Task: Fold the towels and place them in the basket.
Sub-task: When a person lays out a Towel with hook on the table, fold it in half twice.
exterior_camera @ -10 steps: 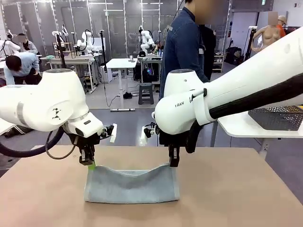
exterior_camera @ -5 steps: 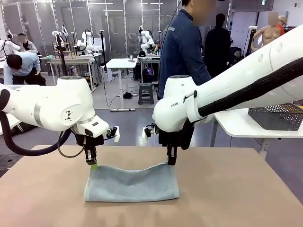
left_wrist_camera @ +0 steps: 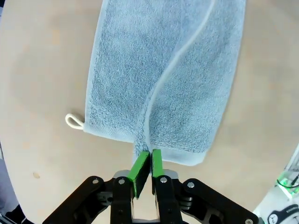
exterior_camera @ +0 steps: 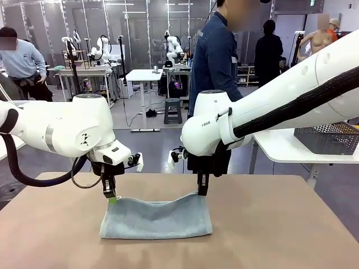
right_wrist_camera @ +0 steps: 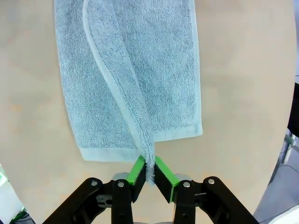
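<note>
A light blue-grey towel [exterior_camera: 156, 217] lies folded over on the brown table [exterior_camera: 269, 224], its upper layer sagging in the middle. My left gripper [exterior_camera: 111, 196] is shut on the towel's far left corner, and my right gripper [exterior_camera: 201, 191] is shut on its far right corner, both just above the table. In the left wrist view the green pads [left_wrist_camera: 140, 168] pinch the towel's [left_wrist_camera: 163, 79] edge, with a small cord loop [left_wrist_camera: 73, 121] at a corner. The right wrist view has the pads [right_wrist_camera: 163, 171] clamped on a raised fold of the towel [right_wrist_camera: 131, 70]. The dark grey basket [exterior_camera: 328, 138] sits on a white side table at right.
A person in a dark blue shirt [exterior_camera: 216, 56] stands at the table's far side behind my right arm. The white side table [exterior_camera: 291, 151] with the basket stands off the right far corner. Bare tabletop lies left, right and in front of the towel.
Both grippers have carried the towel's held edge slightly farther away and lower, toward the far side. The grips are unchanged.
</note>
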